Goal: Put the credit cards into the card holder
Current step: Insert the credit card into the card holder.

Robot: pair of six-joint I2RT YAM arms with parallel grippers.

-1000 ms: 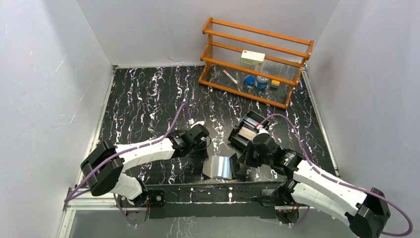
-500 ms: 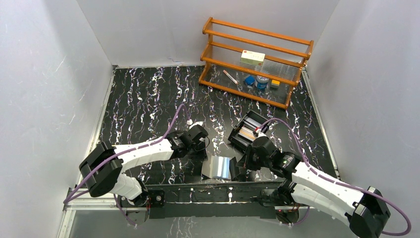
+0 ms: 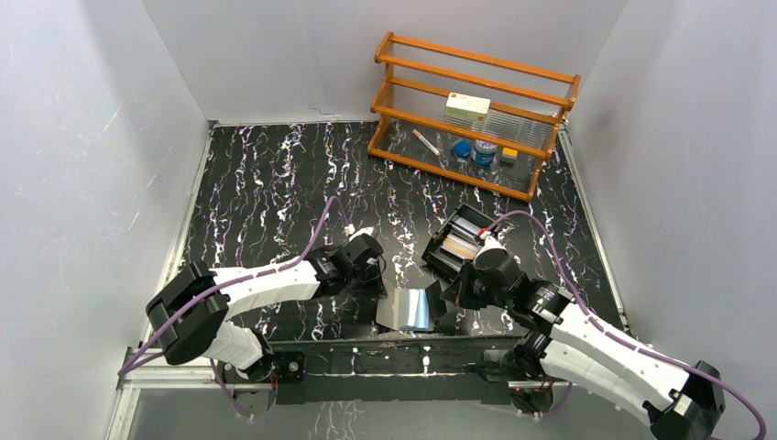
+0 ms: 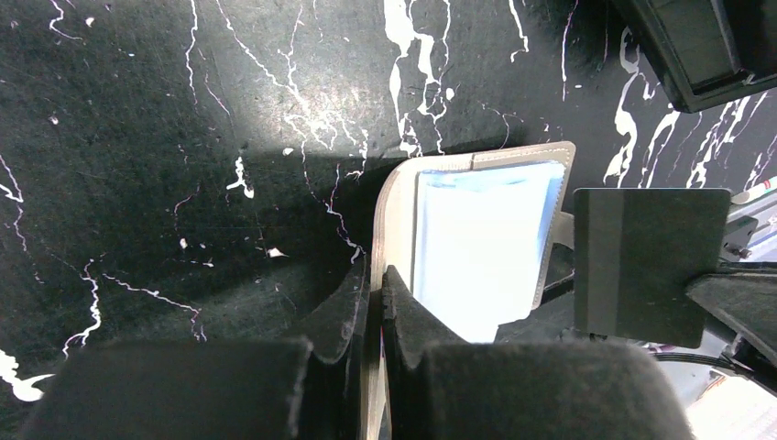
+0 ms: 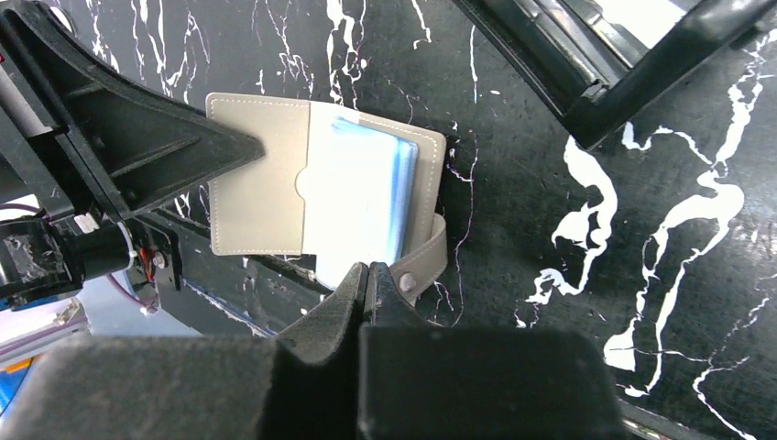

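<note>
The card holder lies open near the table's front edge, a grey fold-over wallet with shiny bluish clear sleeves and a snap tab. My left gripper is shut on its left flap, with the beige edge between the jaws. My right gripper is shut, its tips at the sleeves' near edge beside the tab. Whether a sleeve is pinched I cannot tell. The credit cards stand in the black tray behind the holder.
A wooden rack with a box and small bottles stands at the back right. Grey walls close in both sides. The black mounting rail runs just in front of the holder.
My right gripper has risen slightly. The left arm and the holder have barely moved.
</note>
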